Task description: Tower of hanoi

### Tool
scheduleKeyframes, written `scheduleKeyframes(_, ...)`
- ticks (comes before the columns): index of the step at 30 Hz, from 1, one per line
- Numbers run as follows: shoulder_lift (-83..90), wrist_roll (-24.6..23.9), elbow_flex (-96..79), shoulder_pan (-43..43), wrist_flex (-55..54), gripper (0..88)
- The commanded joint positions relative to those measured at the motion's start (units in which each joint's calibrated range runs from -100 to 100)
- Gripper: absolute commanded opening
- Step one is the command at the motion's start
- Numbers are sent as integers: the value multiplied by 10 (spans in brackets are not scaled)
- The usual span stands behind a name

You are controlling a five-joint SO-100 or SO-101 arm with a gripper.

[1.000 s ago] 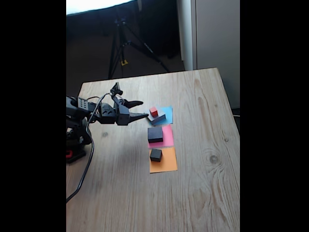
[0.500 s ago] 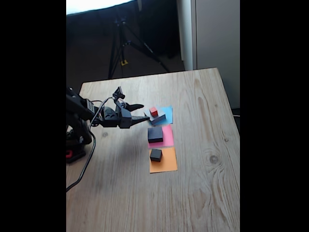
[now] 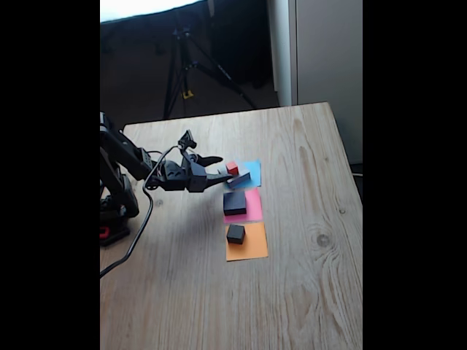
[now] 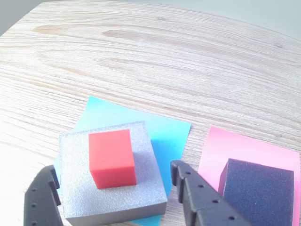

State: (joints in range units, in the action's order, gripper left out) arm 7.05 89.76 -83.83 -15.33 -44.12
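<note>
Red cube (image 4: 112, 157), the smallest piece of the Tower of Hanoi set, is seen resting on a grey block (image 4: 113, 176), which lies on the blue paper square (image 4: 164, 134). On the pink paper square (image 4: 244, 148) just beside it a dark block (image 4: 261, 186) sits, and in the fixed view a smaller black block (image 3: 235, 233) is seen on the orange paper square (image 3: 248, 248), all on the wooden table (image 3: 306, 292).

The gripper (image 4: 113, 197) is held wide, empty, with one finger on each side of the grey block and the cube between them in the wrist view. The step in hand is judged to be the approach to the red cube. A further lowering and a narrowing onto the cube alone would be called for, since the present spread takes in the grey block as well.

Compared with a second ago, the arm has been extended toward the blue square, and the fingertips, then short of the stack, now reach it. The blocks have not been moved.
</note>
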Motion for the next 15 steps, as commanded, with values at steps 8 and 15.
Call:
scheduleKeyframes(8, -67, 36, 57, -25, -61, 271)
scheduleKeyframes(15, -107, 56, 78, -31, -78, 268)
